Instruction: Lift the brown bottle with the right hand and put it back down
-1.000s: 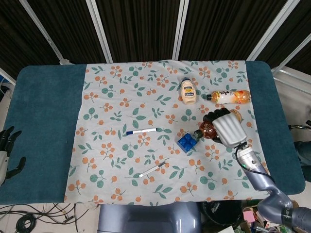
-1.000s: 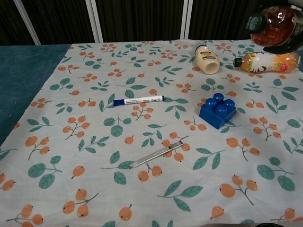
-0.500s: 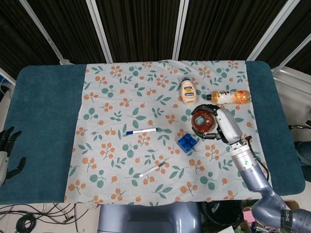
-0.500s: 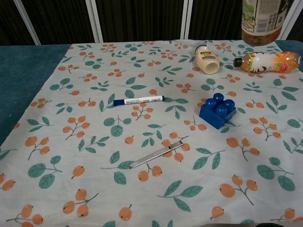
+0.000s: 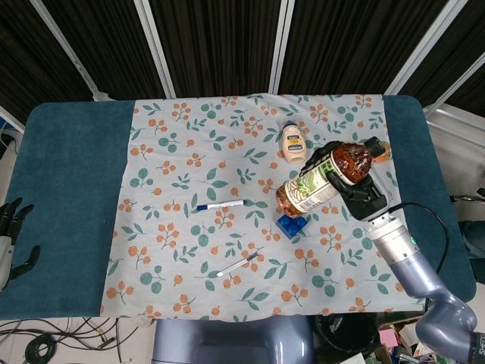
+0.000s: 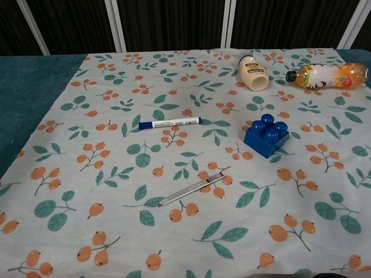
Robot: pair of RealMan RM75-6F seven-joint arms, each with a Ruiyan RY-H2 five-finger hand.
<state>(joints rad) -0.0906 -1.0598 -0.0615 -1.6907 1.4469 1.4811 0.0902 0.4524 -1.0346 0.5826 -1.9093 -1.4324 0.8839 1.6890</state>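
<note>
Gripping the brown bottle (image 5: 324, 178) around its upper part, the right robot hand (image 5: 361, 191) holds it raised above the bench (image 5: 68, 189), tilted so that its base points toward the camera and to the left while its dark fingers (image 5: 356, 189) wrap the end nearer the arm. In the head view the bottle shows a green and white label and hangs over the blue toy brick (image 5: 290, 224), hiding part of it; the chest view does not show the bottle or this robot hand at all. The left robot hand (image 5: 10, 235) sits at the far left edge of the head view, over the bench's left end, its dark fingers apart and holding nothing. A floral cloth (image 6: 116, 191) printed with orange berries and green leaves covers the middle of the teal bench. On it lie a white mayonnaise bottle (image 6: 253, 72) on its side near the far edge, an orange juice bottle (image 6: 327, 76) also on its side to the right of it, the blue toy brick (image 6: 266, 135) in front of them, a blue-capped marker (image 6: 169, 123) toward the middle, and a slim silver pen (image 6: 194, 187) nearer the front edge, well apart from the marker.
</note>
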